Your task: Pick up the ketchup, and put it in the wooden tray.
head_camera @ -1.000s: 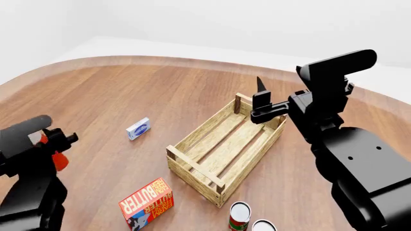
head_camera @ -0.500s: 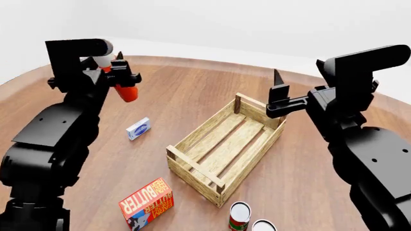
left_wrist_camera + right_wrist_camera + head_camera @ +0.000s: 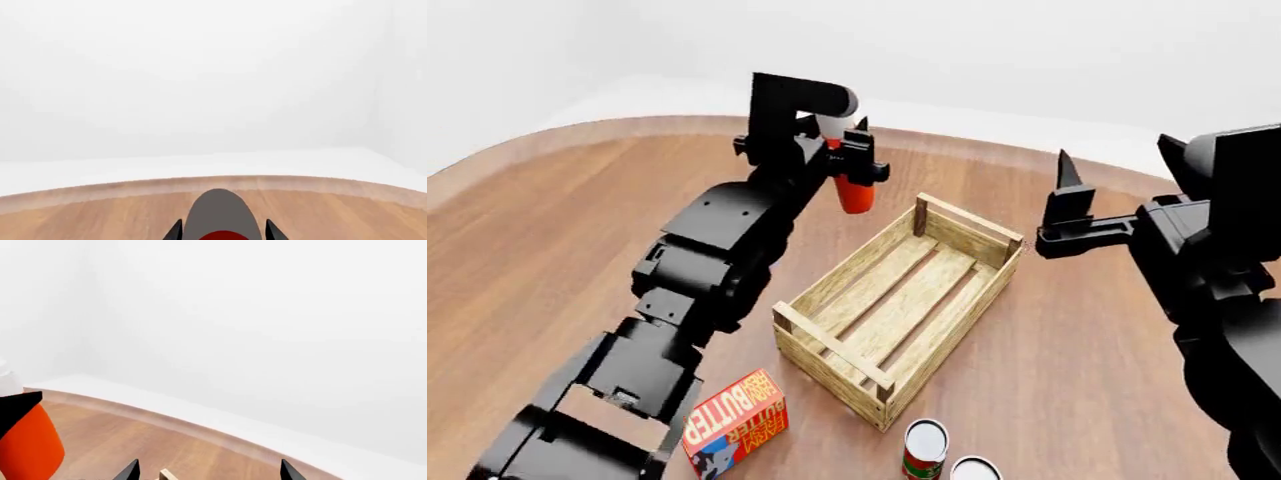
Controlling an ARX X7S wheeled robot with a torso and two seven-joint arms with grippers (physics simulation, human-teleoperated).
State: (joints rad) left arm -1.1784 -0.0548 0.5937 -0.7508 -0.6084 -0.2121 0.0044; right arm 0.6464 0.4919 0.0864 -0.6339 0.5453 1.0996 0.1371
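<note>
White walls ring the round wooden table [image 3: 547, 230]; beyond the tray [image 3: 897, 304], the left gripper [image 3: 843, 160] grips the ketchup [image 3: 854, 192]; the right gripper [image 3: 1068, 200] gapes.

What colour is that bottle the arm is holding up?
Orange-red ketchup, white cap; clearest in the head view.

butter box [image 3: 733, 424] flat | two cans [image 3: 925, 448] beside it | wooden table [image 3: 547, 210]
</note>
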